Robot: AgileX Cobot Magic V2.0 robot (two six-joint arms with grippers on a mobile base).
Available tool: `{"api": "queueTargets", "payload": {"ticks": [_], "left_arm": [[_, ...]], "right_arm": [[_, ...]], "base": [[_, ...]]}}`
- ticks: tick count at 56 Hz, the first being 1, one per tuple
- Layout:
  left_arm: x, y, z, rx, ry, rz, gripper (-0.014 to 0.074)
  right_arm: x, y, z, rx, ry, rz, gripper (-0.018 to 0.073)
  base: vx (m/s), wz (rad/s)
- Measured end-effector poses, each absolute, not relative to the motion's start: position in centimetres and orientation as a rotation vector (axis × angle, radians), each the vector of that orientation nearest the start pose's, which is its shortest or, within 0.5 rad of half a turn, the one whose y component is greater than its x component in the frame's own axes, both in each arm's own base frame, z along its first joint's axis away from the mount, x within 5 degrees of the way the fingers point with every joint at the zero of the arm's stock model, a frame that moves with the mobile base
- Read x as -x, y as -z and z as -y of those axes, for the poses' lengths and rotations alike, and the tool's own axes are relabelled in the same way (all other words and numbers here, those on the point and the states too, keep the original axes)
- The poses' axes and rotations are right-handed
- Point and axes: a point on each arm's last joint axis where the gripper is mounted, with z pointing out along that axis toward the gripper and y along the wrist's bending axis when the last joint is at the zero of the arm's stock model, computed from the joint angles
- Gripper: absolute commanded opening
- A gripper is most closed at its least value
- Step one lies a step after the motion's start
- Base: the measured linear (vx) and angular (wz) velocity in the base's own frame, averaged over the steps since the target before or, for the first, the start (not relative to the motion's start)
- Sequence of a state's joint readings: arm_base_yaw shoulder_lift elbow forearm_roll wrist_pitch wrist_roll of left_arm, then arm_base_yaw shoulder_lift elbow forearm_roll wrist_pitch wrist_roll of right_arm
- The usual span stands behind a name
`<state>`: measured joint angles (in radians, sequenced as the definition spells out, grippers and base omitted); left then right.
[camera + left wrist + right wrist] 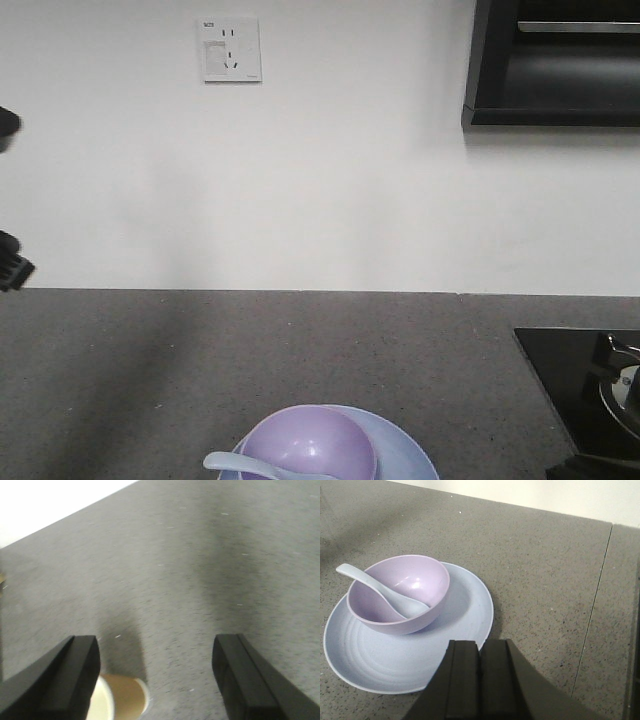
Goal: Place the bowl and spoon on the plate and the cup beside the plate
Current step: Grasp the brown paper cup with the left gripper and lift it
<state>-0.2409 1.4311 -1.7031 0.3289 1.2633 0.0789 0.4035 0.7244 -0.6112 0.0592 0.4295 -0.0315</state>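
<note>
Two tools differ: the left tool [155, 649] gapes above the brown paper cup [127, 697] on the counter [200, 555]. The right tool [480, 652] is pressed together near the pale-blue plate [395, 662], which carries the glossy lavender bowl [422, 577] with the spoon [380, 592] inside.

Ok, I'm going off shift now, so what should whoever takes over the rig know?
Left gripper: open, empty, over the counter; the cup lies on its side just below it, near one finger.
Right gripper: shut, empty, by the plate.
Done: bowl on the plate, spoon in the bowl.
Left: no view shows cup and plate together, so check the cup sits beside the plate.
</note>
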Motion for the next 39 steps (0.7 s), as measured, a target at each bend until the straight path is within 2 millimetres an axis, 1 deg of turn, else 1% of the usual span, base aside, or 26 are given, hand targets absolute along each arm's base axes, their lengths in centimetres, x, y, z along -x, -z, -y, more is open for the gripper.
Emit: {"api": "queueTargets", "payload": {"ticks": [2, 7, 12, 19, 25, 31, 39], "left_arm": [[-27.5, -45.0, 3.1, -0.342, -0.368, -2.408, 0.0590], [-27.1, -43.8, 1.2, -0.271, -0.400, -2.463, 0.0590], [-27.1, -41.5, -0.3, -0.221, -0.409, -2.556, 0.0590], [-27.0, -37.9, -1.6, -0.186, -0.408, -2.692, 0.0590], [-26.7, -36.0, -2.2, -0.165, -0.410, -2.764, 0.0590], [-26.6, -35.1, -2.8, -0.137, -0.412, -2.788, 0.0590], [-26.8, -35.1, -3.3, -0.102, -0.412, -2.755, 0.0590]], "right_arm": [[-13.4, -31.4, -6.0, 0.405, -0.291, -1.995, -0.0008], [-13.5, -31.5, -6.0, 0.408, -0.288, -1.984, -0.0008], [-13.5, -31.6, -6.0, 0.410, -0.287, -1.978, -0.0008], [-13.5, -31.6, -6.0, 0.411, -0.286, -1.978, -0.0008], [-13.5, -31.6, -6.0, 0.411, -0.286, -1.978, -0.0008], [-13.5, -31.6, -6.0, 0.411, -0.287, -1.976, -0.0008], [-13.5, -31.6, -6.0, 0.409, -0.287, -1.970, -0.0008]], "base": [[0.00, 0.00], [0.00, 0.00], [0.00, 0.00], [0.00, 0.00], [0.00, 0.00], [0.00, 0.00], [0.00, 0.00]]}}
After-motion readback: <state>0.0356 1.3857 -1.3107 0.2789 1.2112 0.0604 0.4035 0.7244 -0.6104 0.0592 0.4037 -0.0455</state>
